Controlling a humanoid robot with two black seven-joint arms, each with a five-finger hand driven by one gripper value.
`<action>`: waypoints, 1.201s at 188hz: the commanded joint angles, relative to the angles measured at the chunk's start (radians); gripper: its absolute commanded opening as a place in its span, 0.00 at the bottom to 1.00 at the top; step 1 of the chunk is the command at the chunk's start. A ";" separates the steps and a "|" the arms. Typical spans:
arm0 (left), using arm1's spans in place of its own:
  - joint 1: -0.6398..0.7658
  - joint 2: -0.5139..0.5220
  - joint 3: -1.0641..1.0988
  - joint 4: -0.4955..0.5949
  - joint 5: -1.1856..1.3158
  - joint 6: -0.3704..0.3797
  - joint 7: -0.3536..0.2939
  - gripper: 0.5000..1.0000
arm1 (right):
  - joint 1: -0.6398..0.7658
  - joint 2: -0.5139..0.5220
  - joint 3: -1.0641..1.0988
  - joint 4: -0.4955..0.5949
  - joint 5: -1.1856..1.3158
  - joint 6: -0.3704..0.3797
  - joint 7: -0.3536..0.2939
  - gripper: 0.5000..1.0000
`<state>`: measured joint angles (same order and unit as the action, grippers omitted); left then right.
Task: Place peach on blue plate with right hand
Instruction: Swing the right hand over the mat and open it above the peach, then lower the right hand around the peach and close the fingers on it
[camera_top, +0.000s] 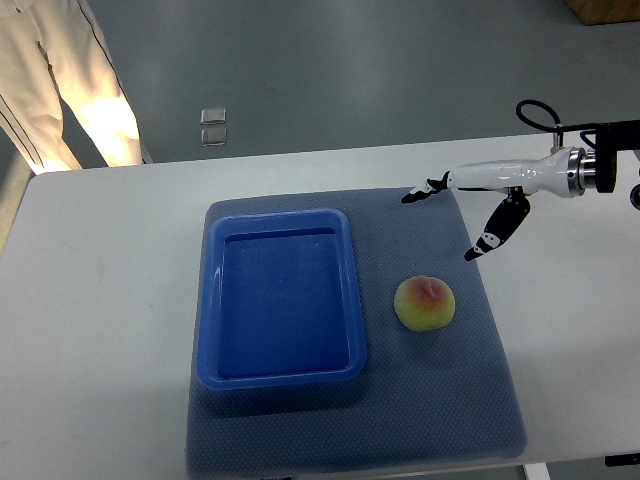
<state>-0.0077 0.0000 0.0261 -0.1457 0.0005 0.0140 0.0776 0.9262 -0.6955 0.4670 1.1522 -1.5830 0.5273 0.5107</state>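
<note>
Peach (426, 303), blush side up

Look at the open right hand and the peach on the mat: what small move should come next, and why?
Probably lower the right hand toward the peach and bring it over the fruit. The hand hangs open above the mat's far right part, holding nothing, while the peach lies untouched beside the blue plate, which is empty.

Yellow-pink peach (427, 303), solid blue plate (282, 382), grey-blue woven-textured mat (440, 400), plain white table (100, 330), white right hand (470, 205) with black fingertips (476, 250)
</note>
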 joint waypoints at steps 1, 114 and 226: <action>0.000 0.000 0.000 0.000 0.001 0.000 -0.001 1.00 | 0.002 0.002 -0.005 0.035 -0.051 0.028 0.000 0.86; 0.000 0.000 0.000 0.000 0.001 0.000 -0.001 1.00 | -0.020 0.053 -0.090 0.044 -0.080 0.017 -0.006 0.86; 0.000 0.000 0.000 0.000 0.000 0.000 0.001 1.00 | -0.087 0.111 -0.090 0.003 -0.095 -0.044 -0.017 0.86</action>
<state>-0.0077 0.0000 0.0261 -0.1458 0.0009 0.0136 0.0776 0.8445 -0.5846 0.3773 1.1692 -1.6779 0.4983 0.4939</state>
